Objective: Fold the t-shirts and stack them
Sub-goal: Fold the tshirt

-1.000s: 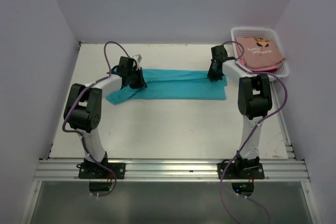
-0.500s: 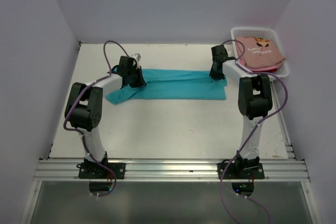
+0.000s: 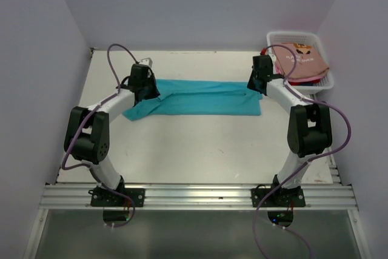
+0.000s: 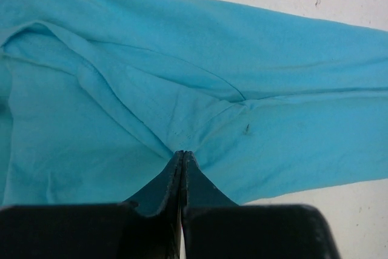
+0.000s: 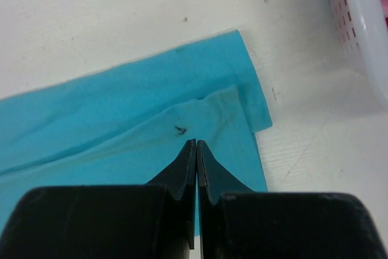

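A white basket (image 3: pixel 285 34) sits on the table (image 3: pixel 200 144).

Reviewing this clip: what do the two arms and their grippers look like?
The left arm and right arm have white links and bulky black joints, on black base plates bolted to an aluminium rail. A purple cable loops along each. The left gripper and right gripper have black wedge-shaped fingers tapering to thin tips. No markings show.
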Motion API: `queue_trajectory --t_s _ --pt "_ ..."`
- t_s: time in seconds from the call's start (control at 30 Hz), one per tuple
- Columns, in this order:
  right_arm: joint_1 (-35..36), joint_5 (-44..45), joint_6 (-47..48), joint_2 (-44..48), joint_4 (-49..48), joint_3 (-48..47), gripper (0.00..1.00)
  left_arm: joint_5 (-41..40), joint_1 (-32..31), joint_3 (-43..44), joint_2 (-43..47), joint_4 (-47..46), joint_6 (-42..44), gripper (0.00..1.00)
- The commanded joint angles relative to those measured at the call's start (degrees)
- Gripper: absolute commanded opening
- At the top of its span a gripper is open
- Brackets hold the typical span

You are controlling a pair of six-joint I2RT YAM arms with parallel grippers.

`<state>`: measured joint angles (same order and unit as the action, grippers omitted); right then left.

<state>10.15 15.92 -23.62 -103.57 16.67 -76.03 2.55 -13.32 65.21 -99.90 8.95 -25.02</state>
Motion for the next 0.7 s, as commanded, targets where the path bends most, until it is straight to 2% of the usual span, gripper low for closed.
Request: queue_trajectory --t_s 0.0,0.07,0.1,0.2,0.37,0.57,0.67 --pt "-0.05 -0.27 -1.34 1.44 -0.85 2.81 0.0 -3.87 0.49 -3.68 2.86 0.9 -3.63 0.05" --pt "-0.13 -0.72 -1.61 1.7 -0.15 3.69 0.0 -3.6 0.49 -6.22 3.74 -0.6 -6.79 0.24" --pt "-0.13 -0.89 -1.61 1.88 0.03 3.96 0.0 -3.51 0.49 -6.84 3.92 -0.95 -7.76 0.45" --pt "-0.13 -1.68 -1.96 2.84 -0.05 5.27 0.0 -3.6 0.49 -8.08 3.48 -2.01 -10.57 0.67" --pt "-0.05 -2.04 -1.79 3.64 -0.23 6.68 0.0 -0.53 0.49 -9.04 1.99 -7.62 -13.39 0.7" --pt "0.04 -1.95 -1.52 3.73 -0.32 7.04 0.0 5.27 0.49 -13.88 3.92 -21.24 -18.66 0.68" --pt "0.04 -1.95 -1.52 3.55 -0.14 6.86 0.0 6.68 0.66 -12.4 2.08 -21.87 -19.89 0.67"
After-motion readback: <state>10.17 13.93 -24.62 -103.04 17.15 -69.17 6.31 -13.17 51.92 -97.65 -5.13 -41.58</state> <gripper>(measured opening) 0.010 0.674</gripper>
